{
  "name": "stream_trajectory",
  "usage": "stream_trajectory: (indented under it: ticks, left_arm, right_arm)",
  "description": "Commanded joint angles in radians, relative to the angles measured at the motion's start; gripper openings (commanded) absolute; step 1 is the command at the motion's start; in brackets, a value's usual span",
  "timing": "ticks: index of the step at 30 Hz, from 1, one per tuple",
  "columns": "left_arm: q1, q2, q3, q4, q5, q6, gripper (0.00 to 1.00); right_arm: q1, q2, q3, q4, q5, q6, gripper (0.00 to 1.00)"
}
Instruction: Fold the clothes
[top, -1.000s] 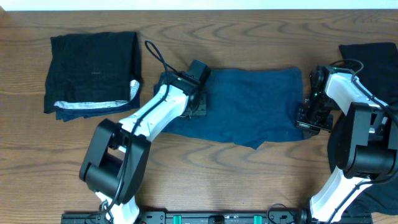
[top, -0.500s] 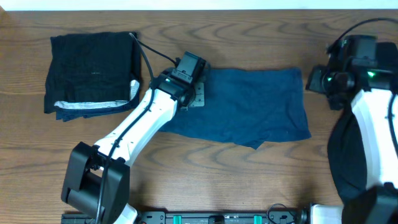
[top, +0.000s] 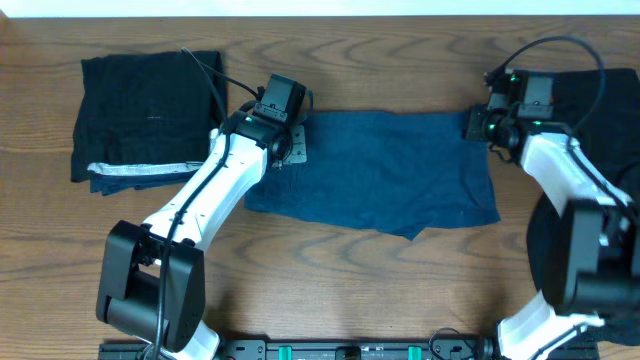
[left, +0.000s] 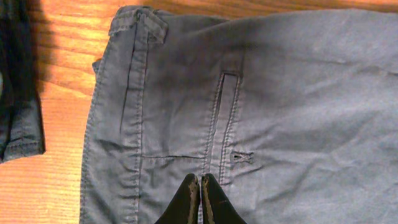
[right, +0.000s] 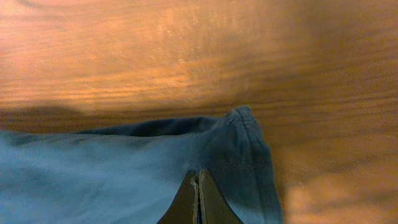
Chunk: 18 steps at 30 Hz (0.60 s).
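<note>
One navy shorts (top: 390, 170), two black garment piles (top: 150, 115); left gripper (left: 199, 186), right gripper (right: 198, 186) both closed, empty.

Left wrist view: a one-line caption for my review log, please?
Shut left gripper over blue shorts lying flat on the wooden table, tips near the pocket slit.

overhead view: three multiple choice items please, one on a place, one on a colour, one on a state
1. Where does the black garment with the silvery edge lie relative to the shorts?
A. on top of them
B. to their left
C. to their right

2. What colour are the shorts?
A. navy blue
B. red
C. white

3. How do the jaws of the left gripper stand?
A. wide open
B. half open
C. shut

Answers:
1 B, the garment lies folded left of the shorts with a gap between them.
2 A, every view shows dark blue cloth.
3 C, the left wrist view shows the fingertips pressed together.
</note>
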Motion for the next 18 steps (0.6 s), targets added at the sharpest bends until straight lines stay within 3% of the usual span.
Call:
stream_trajectory:
  ticks: [1,9,18]
  left_arm:
    - [0.002,0.013,-0.010,-0.007,-0.015,0.013,0.06]
    - [0.001,0.048,-0.015,0.007,-0.014,0.018,0.06]
    - [0.009,0.061,-0.015,0.036,-0.013,0.039,0.06]
  right_arm:
    - [0.005,0.095,-0.009,0.058,-0.004,-0.013,0.01]
    - [0.005,0.193,-0.008,0.197,-0.013,-0.040,0.01]
    - [0.013,-0.036,0.072,0.119,-0.230,-0.014,0.01]
